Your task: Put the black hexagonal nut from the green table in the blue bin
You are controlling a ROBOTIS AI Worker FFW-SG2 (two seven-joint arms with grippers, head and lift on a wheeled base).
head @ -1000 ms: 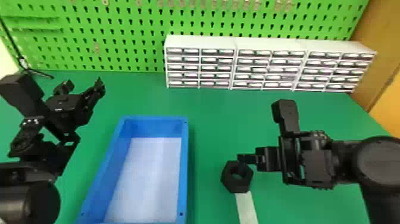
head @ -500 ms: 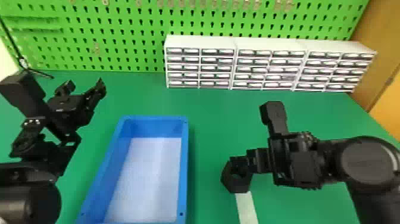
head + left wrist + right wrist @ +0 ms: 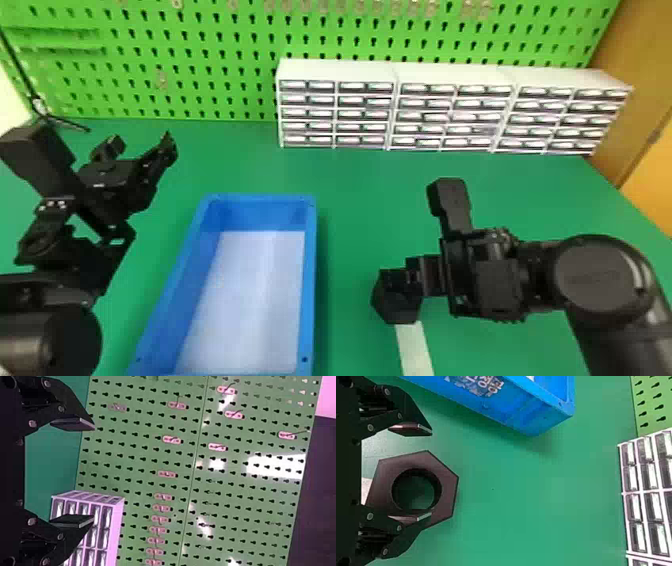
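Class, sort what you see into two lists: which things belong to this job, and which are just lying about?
Part of the job:
- black hexagonal nut, on the green table
- blue bin
- right gripper, open at the nut

Just about:
- white drawer units
- green pegboard
- pale strip

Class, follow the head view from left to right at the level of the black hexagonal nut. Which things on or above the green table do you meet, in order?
Left arm → blue bin → black hexagonal nut → right arm's round joint
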